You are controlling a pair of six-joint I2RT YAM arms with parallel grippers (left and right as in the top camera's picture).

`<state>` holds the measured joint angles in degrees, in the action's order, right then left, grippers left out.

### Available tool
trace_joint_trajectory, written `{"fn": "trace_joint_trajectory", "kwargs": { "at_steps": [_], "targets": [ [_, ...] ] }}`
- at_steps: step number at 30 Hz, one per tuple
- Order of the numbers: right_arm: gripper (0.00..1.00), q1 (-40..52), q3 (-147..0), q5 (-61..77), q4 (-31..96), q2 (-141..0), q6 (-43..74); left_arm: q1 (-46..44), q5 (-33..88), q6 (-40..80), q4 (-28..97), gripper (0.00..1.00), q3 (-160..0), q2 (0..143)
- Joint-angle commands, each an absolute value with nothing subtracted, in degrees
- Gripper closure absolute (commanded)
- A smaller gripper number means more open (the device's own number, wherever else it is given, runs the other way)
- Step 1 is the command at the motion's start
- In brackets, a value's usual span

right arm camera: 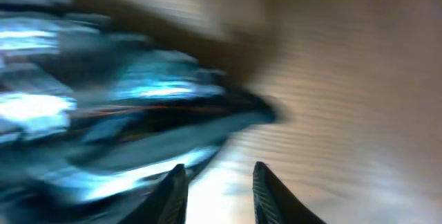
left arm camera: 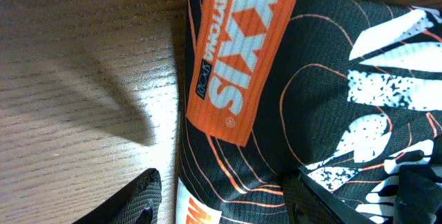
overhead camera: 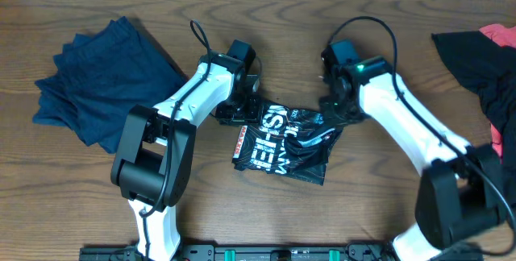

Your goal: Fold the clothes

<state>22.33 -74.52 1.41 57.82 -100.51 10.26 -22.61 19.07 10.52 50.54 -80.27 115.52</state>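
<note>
Jersey point(left arm camera: 331, 51), orange patch point(left arm camera: 238, 58) reading "XXIS DAYTONA", left jaws open, right jaws open.

The overhead camera looks straight down on the whole brown wooden bench point(overhead camera: 64, 196) from well above. The left wrist camera faces down, close over the black jersey with orange lines and white lettering point(left arm camera: 318, 58), which overhead shows mid-bench. The right wrist view, blurred, sits low at that jersey's edge.
</note>
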Motion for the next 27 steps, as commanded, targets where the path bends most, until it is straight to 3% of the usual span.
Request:
{"fn": "trace_joint_trajectory", "kwargs": {
  "at_steps": [1, 14, 23, 27],
  "targets": [
    [0.66, 25.87, -74.98, 12.25, 56.25, -98.54, 6.57, -22.7, 18.37, 10.83, 50.68, 0.41, -79.9, 115.9],
    [0.69, 33.82, -74.13, 9.87, 52.8, -107.15, 9.43, -22.7, 18.37, 10.83, 50.7, 0.41, -79.9, 115.9],
    [0.67, 34.02, -70.26, 3.2, 56.9, -108.68, 9.39, -22.7, 18.37, 10.83, 50.7, 0.42, -79.9, 115.9],
    [0.73, 33.3, -67.72, 0.78, 61.63, -108.66, 10.76, -22.7, 18.37, 10.83, 50.7, 0.41, -79.9, 115.9]
  ]
}}
